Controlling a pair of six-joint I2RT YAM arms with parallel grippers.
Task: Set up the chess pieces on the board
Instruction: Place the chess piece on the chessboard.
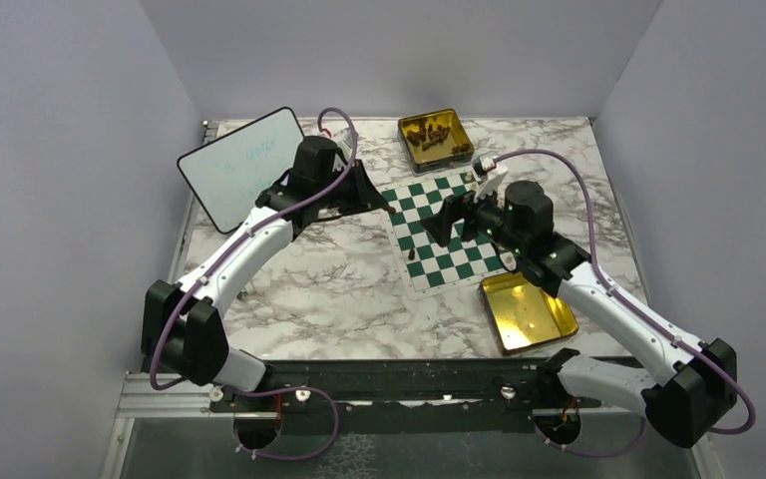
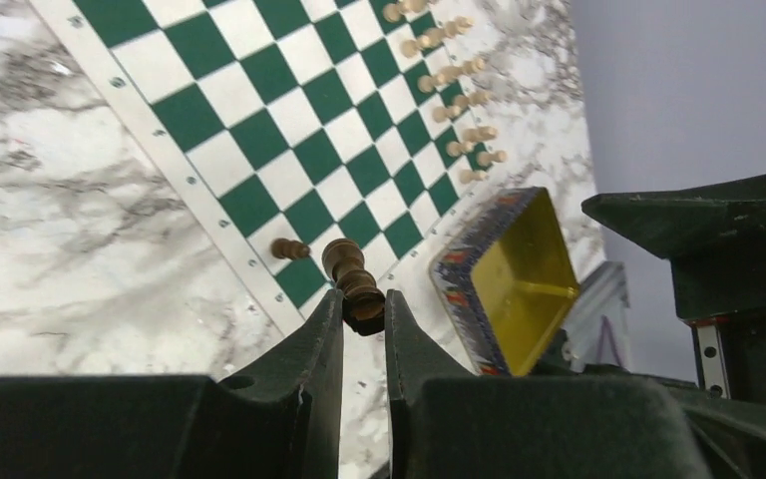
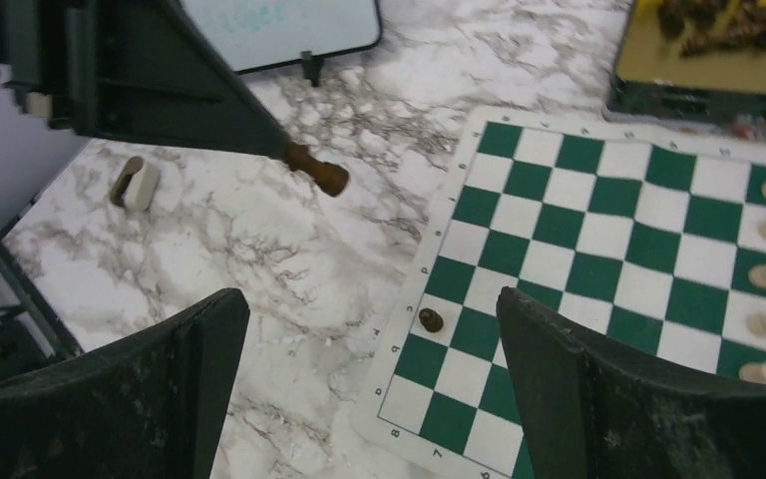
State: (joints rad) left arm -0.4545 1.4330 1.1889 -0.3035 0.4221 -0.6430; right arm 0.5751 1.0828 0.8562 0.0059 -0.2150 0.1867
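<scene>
Dark brown tall wooden chess piece (image 2: 351,269) is clamped by its head between the clenched fingers of the left gripper (image 2: 364,304). Its base juts forward over the marble tabletop (image 2: 50,230), just off the white border of the green-and-white checkered mat board (image 2: 259,110). Holding it by the head leaves the body free, but it looks to need tipping upright before it can stand on a square.

One small dark brown pawn (image 2: 289,248) sits on a white square beside that border at lower centre, so the dark side appears barely begun. Cream-white pieces (image 2: 449,80) line the opposite edge at the top of the left wrist view.

The right gripper (image 3: 369,299) is spread wide and grasps nothing above the board's middle, probably free for the next pickup. A gold rectangular tin of dark pieces (image 1: 436,140) stands at upper centre of the overhead view, the likely supply. An empty gold tin (image 1: 527,311) lies at lower right.
</scene>
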